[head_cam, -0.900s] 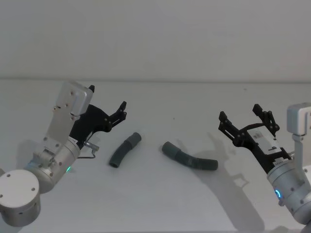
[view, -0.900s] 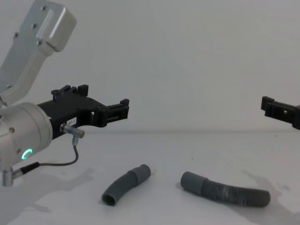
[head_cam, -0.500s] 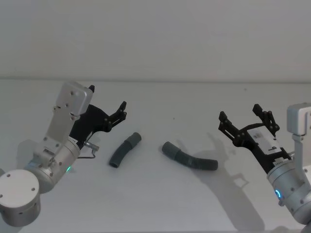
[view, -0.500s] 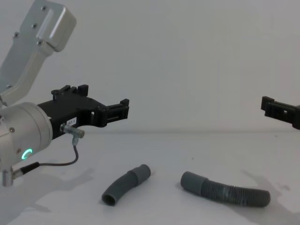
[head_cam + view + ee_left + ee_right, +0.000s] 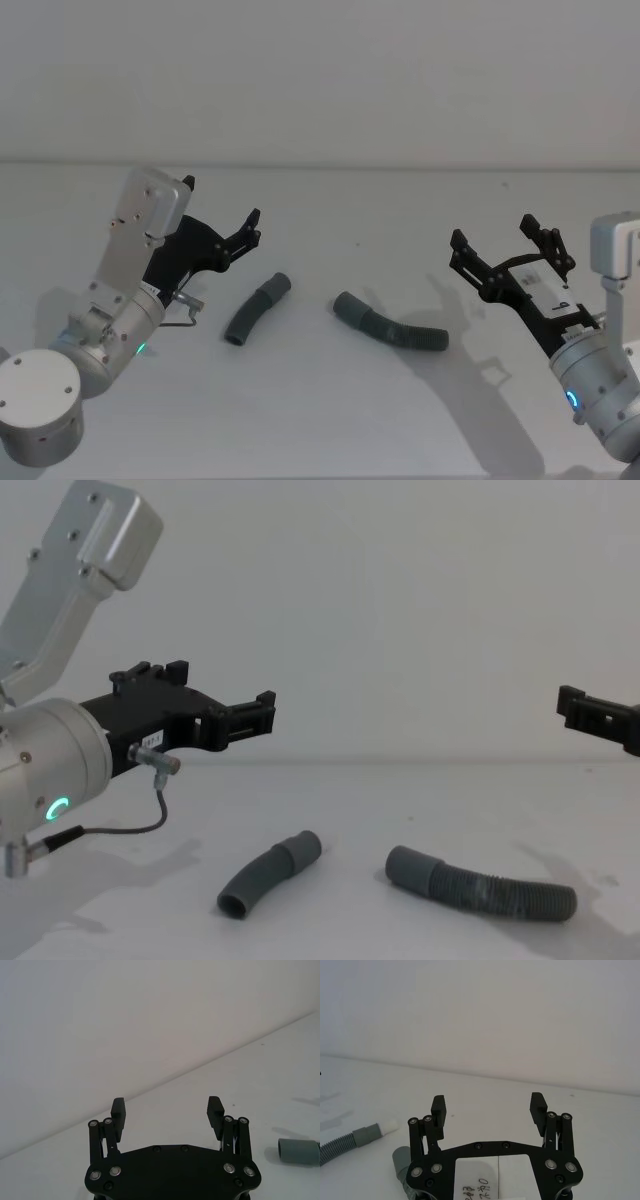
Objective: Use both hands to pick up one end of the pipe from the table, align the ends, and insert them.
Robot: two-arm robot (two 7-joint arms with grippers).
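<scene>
Left tool [image 5: 167, 1110] at the left side, raised off the surface [image 5: 320, 420], tilted toward the middle. Fingers spread wide apart, nothing between them. Green ring light [image 5: 60, 806] lit on the wrist; thin grey cable [image 5: 120, 830] looping below it.

Right of that tool, lower and apart from it: short curved hose piece [image 5: 255, 308], flat on the surface. Smooth cuff [image 5: 278, 286] at its far end, pointing up and to the right; open mouth at its near end.

Clear gap of bare surface, then longer ribbed hose piece [image 5: 395, 327], also flat on the surface. Its cuff [image 5: 348, 306] at the left end, facing the short piece but not touching it. Cuffs not in line: short piece's cuff farther back, long piece's cuff nearer. Ribbed body trailing to the right.

Right tool [image 5: 488, 1105] at the right side, above the surface, aimed inward and toward the back, past the ribbed piece's right end, well apart from it. Fingers fully spread, holding nothing. Paper label with handwriting on its black palm.
</scene>
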